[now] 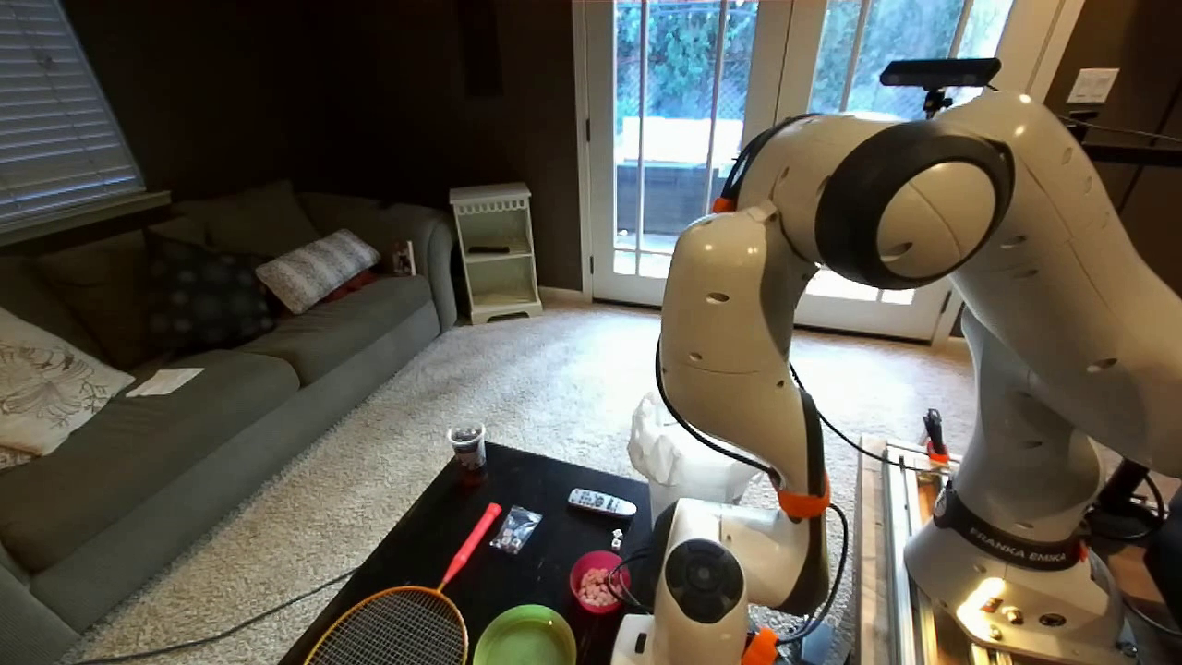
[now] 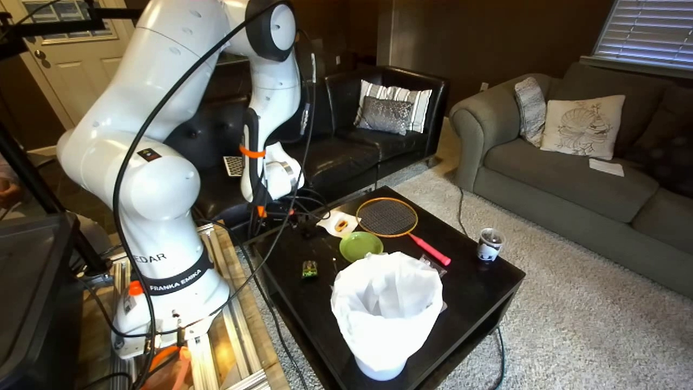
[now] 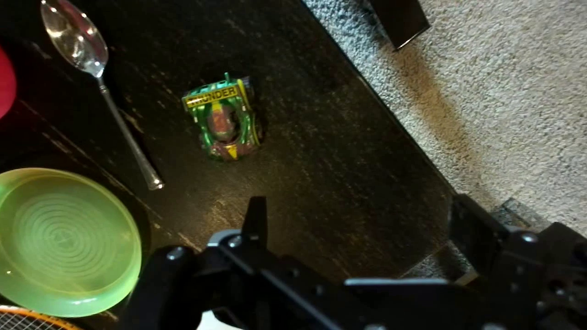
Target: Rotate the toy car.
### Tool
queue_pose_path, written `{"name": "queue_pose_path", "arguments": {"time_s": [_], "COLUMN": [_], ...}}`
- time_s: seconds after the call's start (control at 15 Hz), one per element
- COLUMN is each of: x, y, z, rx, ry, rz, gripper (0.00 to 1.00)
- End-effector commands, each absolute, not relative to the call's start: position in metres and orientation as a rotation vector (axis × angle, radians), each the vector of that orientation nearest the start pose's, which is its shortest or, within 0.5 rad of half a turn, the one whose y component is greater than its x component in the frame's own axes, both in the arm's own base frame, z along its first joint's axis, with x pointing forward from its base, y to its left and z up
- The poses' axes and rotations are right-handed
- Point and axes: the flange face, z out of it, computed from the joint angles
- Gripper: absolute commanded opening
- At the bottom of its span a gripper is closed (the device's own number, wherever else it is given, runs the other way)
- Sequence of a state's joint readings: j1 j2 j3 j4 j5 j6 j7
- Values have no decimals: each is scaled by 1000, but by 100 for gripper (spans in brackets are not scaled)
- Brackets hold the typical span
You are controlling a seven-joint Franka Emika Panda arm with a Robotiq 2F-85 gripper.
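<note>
The toy car (image 3: pixel 224 120) is shiny green with yellow trim and a yellow rear strip reading "THUNDER". It stands on the dark table (image 3: pixel 316 151), its strip end toward the top of the wrist view. In an exterior view the toy car (image 2: pixel 309 269) sits near the table side closest to the robot base. In the other camera's picture it is hidden behind the arm. My gripper (image 3: pixel 357 206) is open with nothing between its fingers. In the wrist view the car lies up and left of the left fingertip, apart from it. The fingers are hard to make out in both exterior views.
A spoon (image 3: pixel 117 110) and a green bowl (image 3: pixel 130 275) lie left of the car in the wrist view. A pink bowl (image 1: pixel 577 580), racket (image 1: pixel 469 545), remote (image 1: pixel 602 502) and cup (image 1: pixel 468 450) are on the table. A white-bagged bin (image 2: pixel 387 325) stands on it.
</note>
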State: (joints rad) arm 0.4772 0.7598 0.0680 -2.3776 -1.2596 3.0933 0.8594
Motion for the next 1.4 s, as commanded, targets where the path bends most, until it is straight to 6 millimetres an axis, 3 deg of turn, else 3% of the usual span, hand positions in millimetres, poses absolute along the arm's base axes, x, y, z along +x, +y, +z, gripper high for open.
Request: {"name": "queue_pose_path", "arguments": {"time_s": [0.0, 0.53, 0.6, 1.33], "x": [274, 284, 290, 288], "y": [282, 295, 295, 294], "z": [38, 75, 59, 67], "rx": [-2844, -2942, -2898, -2909], "ry": [-1362, -1287, -1307, -1317], "rz": [29, -87, -73, -87], "gripper": [100, 100, 100, 100]}}
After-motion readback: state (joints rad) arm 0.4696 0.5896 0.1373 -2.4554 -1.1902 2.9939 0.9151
